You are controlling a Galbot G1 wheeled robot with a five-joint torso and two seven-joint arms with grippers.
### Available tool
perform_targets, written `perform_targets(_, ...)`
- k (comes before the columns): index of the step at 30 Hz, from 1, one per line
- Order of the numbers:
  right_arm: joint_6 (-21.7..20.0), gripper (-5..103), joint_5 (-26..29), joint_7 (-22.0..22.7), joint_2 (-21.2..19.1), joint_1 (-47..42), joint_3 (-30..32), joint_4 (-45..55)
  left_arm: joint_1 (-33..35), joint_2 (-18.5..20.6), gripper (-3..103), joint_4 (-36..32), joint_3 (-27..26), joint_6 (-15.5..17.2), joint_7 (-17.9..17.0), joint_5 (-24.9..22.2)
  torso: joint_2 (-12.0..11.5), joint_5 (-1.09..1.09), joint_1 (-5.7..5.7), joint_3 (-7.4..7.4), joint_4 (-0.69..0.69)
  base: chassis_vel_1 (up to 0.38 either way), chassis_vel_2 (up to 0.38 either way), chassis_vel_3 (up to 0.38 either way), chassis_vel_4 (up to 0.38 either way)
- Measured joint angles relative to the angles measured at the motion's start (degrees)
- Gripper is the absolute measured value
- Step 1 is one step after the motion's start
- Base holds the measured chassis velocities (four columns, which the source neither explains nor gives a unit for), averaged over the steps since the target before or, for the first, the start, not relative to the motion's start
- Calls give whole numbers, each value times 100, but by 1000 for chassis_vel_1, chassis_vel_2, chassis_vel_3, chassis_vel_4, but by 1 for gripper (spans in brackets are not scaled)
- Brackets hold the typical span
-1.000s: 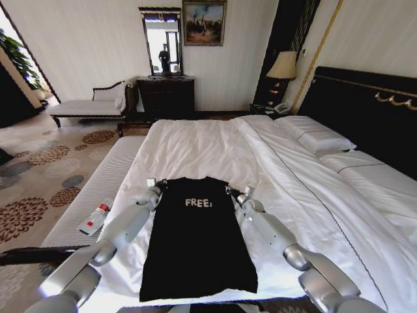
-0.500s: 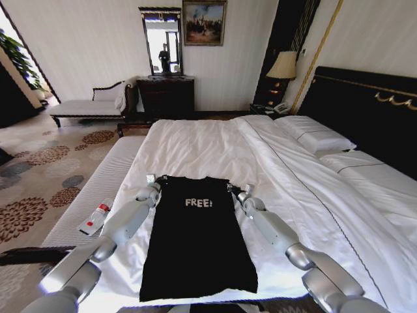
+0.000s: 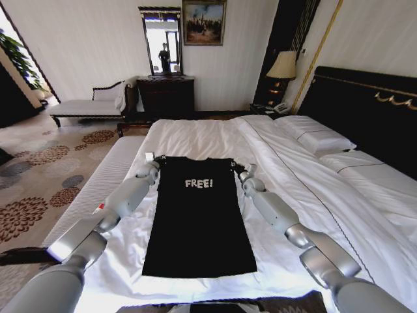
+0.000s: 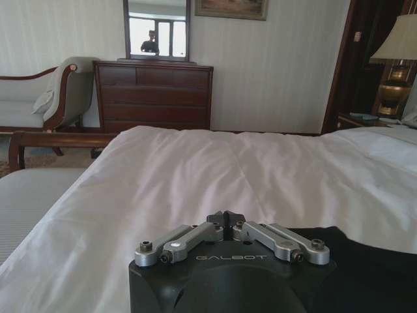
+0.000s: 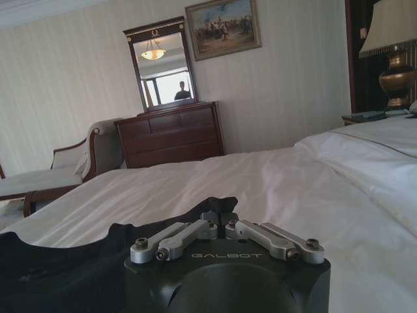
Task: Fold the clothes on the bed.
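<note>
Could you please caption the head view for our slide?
Both tools, left and right, pinch the black cotton T-shirt's shoulders above the white-sheeted bed.

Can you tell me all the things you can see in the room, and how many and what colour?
T-shirt: one, black with white "FREE!" letters, held up by its shoulders over the bed near its foot.
Bed: one, white sheets, dark headboard.
Pillows: white, at the headboard; number hard to tell.
Bench: one, pale striped, beside the bed.
Chaise: one, pale with dark wood, by the far wall.
Dresser: one, dark wood, far wall.
Mirror: one, above the dresser.
Painting: one, framed, on the wall.
Lamp: one, cream shade, beside the headboard.
Carpet: flower pattern, on the floor.
Left pincer: shut on the T-shirt's top corner.
Right pincer: shut on the other top corner.
</note>
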Motion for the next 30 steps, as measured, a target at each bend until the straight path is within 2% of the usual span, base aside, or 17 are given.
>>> perform_targets(2, 0, 1, -1, 10, 26, 78, -25, -31, -122, -88, 1, 105, 47, -4, 43, -9, 0, 0, 0, 0, 0, 0, 0, 0, 0)
perform_targets(4, 24, 1, -5, 31, 184, 314, -71, -308, -476, -410, 1, 548, 112, -59, 163, 49, 1, 2, -2, -1, -3, 0, 0, 0, 0)
perform_targets(8, 70, 1, -15, 34, 344, 483, -105, -666, -640, -659, 1, 932, 113, -127, 257, 210, 1, 2, -1, -1, -3, 0, 0, 0, 0)
perform_targets(12, 112, 1, -85, 28, 373, 454, -119, -731, -511, -624, 1, 775, 76, -139, 241, 282, 1, 1, 0, -1, -2, 0, 0, 0, 0)
perform_targets(16, 153, 1, -405, 44, 255, 19, -19, -291, 184, -239, 1, -68, -46, -138, 44, 383, 0, 0, -1, 0, 0, 0, 0, 0, 0)
perform_targets(17, 153, 1, -405, 44, 255, 19, -19, -291, 184, -239, 1, -68, -46, -138, 44, 383, 0, 0, -1, 0, 0, 0, 0, 0, 0)
perform_targets(21, 254, 1, -783, 106, 87, -583, 127, 214, 734, -21, 1, -780, -357, -151, -192, 452, 1, 1, -3, -1, 1, 0, 0, 0, 0)
perform_targets(22, 340, 1, -1022, 162, -5, -875, 193, 438, 953, 67, 1, -1092, -516, -177, -273, 490, 1, 1, -2, -2, -2, 0, 0, 0, 0)
perform_targets(23, 340, 1, -1022, 162, -5, -875, 193, 438, 953, 67, 1, -1092, -516, -177, -273, 490, 1, 1, -2, -2, -2, 0, 0, 0, 0)
perform_targets(27, 491, 1, -1574, 307, -250, -1564, 414, 1183, 1795, 437, 1, -2208, -880, -339, -348, 681, 1, 1, -3, -3, -5, 0, 0, 0, 0)
perform_targets(28, 491, 1, -1574, 307, -250, -1564, 414, 1183, 1795, 437, 1, -2208, -880, -339, -348, 681, 1, 1, -3, -3, -5, 0, 0, 0, 0)
perform_targets(30, 533, 1, -1724, 364, -341, -1820, 521, 1499, 2244, 590, 1, -2697, -1020, -346, -435, 738, 1, -1, -3, -2, -2, 0, 0, 0, 0)
